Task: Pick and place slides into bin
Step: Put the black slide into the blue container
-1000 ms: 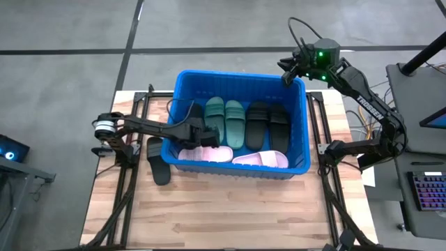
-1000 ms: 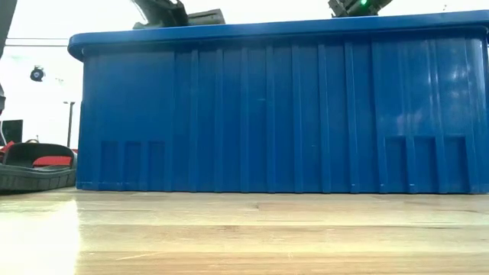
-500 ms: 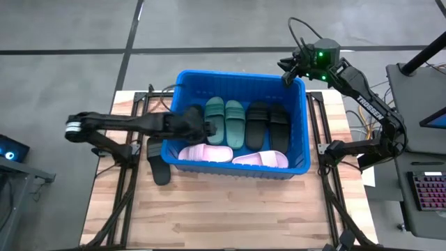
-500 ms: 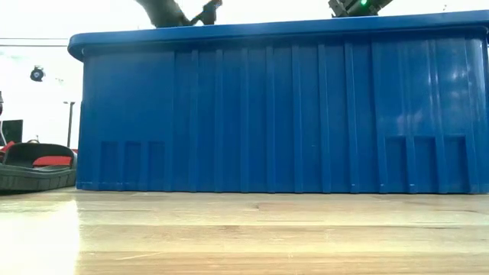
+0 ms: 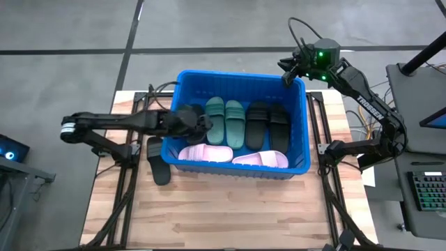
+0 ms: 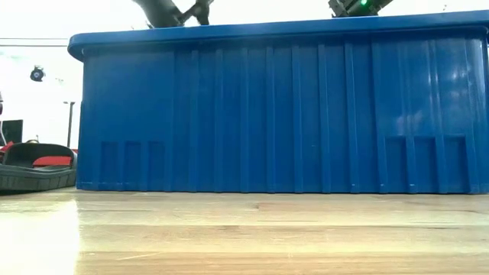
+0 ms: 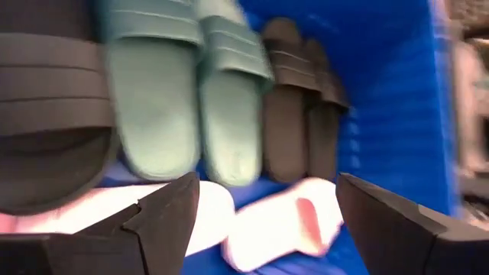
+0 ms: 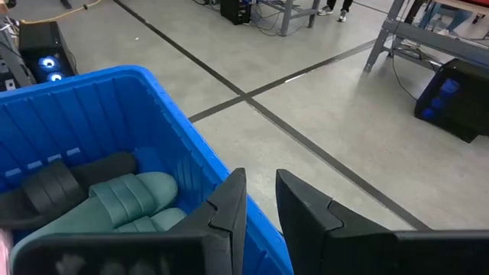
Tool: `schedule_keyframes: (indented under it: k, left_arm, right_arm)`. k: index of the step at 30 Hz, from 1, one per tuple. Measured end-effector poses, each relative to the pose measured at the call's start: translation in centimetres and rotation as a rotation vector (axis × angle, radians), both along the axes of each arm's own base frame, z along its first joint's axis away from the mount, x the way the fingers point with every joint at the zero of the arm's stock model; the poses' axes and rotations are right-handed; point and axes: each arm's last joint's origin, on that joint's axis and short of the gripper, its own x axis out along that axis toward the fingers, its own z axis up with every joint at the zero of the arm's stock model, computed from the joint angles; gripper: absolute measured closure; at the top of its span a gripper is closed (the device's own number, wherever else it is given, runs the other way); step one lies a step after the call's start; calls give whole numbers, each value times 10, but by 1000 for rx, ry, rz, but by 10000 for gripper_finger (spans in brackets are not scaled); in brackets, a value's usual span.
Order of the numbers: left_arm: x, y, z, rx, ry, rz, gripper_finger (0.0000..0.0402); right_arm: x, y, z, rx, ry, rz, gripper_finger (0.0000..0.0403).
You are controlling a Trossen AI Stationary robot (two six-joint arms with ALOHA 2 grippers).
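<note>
White lettering runs along the right arm's forearm point(image 5: 367, 104), reading TROSSEN.

Blue bin point(image 5: 305, 132) sits mid-tabletop point(image 5: 230, 209), toward the far edge. Inside, seen from above: a dark green pair point(image 5: 225, 122) side by side, a black pair point(image 5: 268, 124) just right of them, another black slide point(image 5: 189, 118) at the left wall, partly under the left arm, and two pale pink slides point(image 5: 205, 153) point(image 5: 261, 160) lying crosswise along the near wall. One more black slide point(image 5: 157, 162) lies on the tabletop outside, just beside the bin's left wall (low view shows it w/ a red patch inside point(image 6: 38, 166)).

Left pincer point(image 5: 203, 123) hangs above the bin's left side, over the black slide and next to the green pair; left wrist view shows its fingers point(image 7: 164, 214) spread wide apart, nothing between them, green pair point(image 7: 187, 92) and pink slides point(image 7: 283, 221) beyond.

Right pincer point(image 5: 286, 74) is above the bin's far right corner; right wrist view shows its fingers point(image 8: 229, 206) nearly together w/ a narrow gap, holding nothing, over the rim point(image 8: 183, 130).
</note>
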Motion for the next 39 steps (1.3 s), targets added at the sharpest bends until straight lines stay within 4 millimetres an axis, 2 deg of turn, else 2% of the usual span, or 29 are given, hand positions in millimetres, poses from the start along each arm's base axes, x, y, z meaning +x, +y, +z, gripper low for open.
schedule_keyframes:
  k: [4,8,15,24,31,36,39]
  left_arm:
    - [14,9,-16,-19,43,46,112]
    - [30,16,-30,-54,94,34,138]
    - [44,21,-50,-138,157,3,238]
    - [43,26,-62,-146,215,19,387]
    - [33,27,-73,-181,371,21,397]
    - [34,28,-81,-183,420,29,400]
    - [38,31,-92,-229,462,8,401]
  right_arm:
    - [0,0,0,0,0,0,341]
    - [0,0,0,-1,0,0,344]
    - [0,0,0,-2,2,1,339]
    - [0,0,0,-11,13,6,344]
    - [0,0,0,-11,13,6,339]
    - [0,0,0,-11,13,7,342]
    - [0,0,0,-11,13,6,344]
